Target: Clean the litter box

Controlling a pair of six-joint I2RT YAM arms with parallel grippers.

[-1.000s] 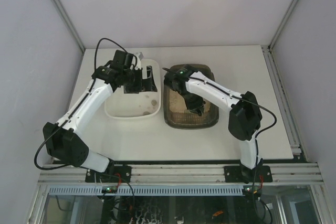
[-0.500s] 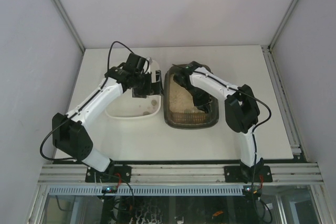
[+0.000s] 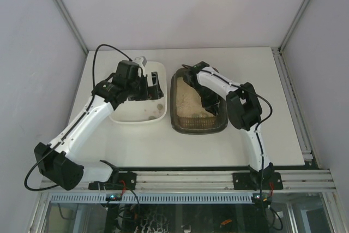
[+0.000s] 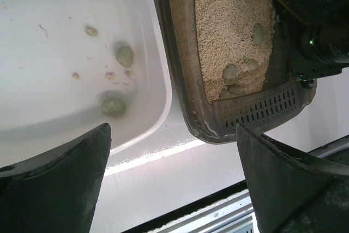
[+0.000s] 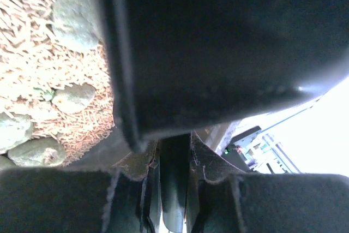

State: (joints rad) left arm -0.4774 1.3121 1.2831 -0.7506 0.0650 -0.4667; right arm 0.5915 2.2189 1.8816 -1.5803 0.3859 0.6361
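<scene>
While right pincer (image 3: 210,105), clenched on black scoop (image 4: 262,110), sits inside litter box (image 3: 173,102) at counter centre, left pincer (image 4: 173,129) hangs released over white tray (image 3: 117,114) just beside.

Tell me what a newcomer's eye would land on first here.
The dark litter box sits on the table, its beige litter dotted with grey-green clumps. To its left, a white tray holds two such clumps. The right gripper clamps the black scoop inside the box.
</scene>
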